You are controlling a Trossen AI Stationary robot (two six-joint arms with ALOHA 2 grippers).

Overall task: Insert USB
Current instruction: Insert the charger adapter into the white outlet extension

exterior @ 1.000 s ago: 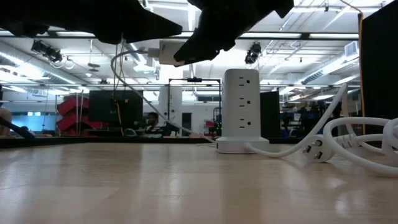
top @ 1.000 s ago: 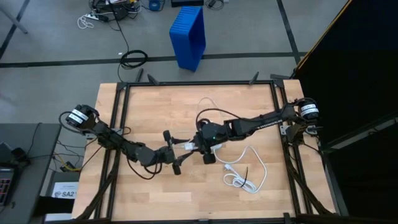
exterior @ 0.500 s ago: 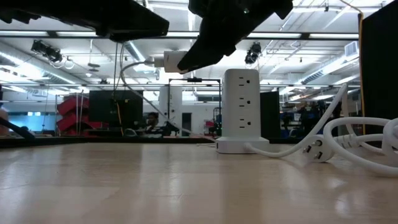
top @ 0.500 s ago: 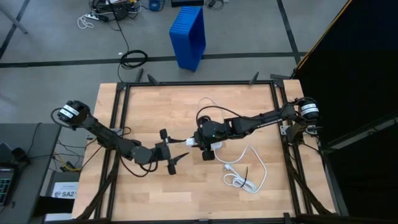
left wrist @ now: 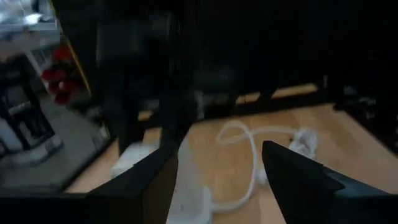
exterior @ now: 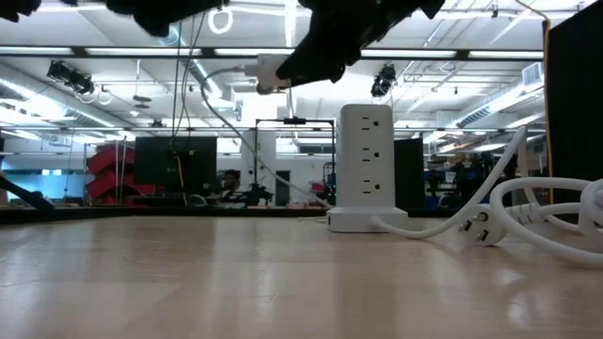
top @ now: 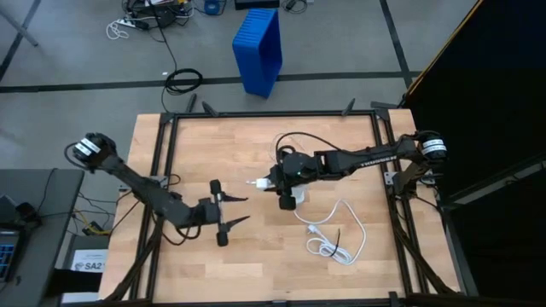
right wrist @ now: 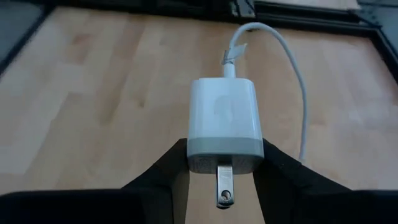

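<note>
My right gripper (top: pixel 266 182) hovers over the middle of the table, shut on the white charger block (right wrist: pixel 222 121). The USB, a thin white cable (right wrist: pixel 292 68), has its plug (right wrist: pixel 229 57) in the block's face that points away from the wrist. In the low view the cable (exterior: pixel 212 94) hangs from the block in a slack arc. My left gripper (top: pixel 239 210) is open, left of the block and apart from it, touching nothing. The white power tower (exterior: pixel 366 165) stands upright on the table under the right arm. My right gripper pinches the charger block between its two fingers (right wrist: pixel 169 167), one on each side face at the prong end (right wrist: pixel 205 163). It comes slanting down from the table's right. The metal prong (right wrist: pixel 224 186) points back at the wrist. The block (exterior: pixel 271 68) is lifted clear, with the cable trailing slack.
A thicker white cord (top: pixel 337 232) with its plug (top: pixel 312 228) lies coiled right of centre, toward the near edge. A black frame (top: pixel 273 113) borders the wooden table. A blue bin (top: pixel 258 47) stands on the floor beyond the far edge.
My left gripper has drawn back from the block toward the table's left edge, staying open. My right gripper has carried the block up and a little toward the far edge, and the cable has followed.
</note>
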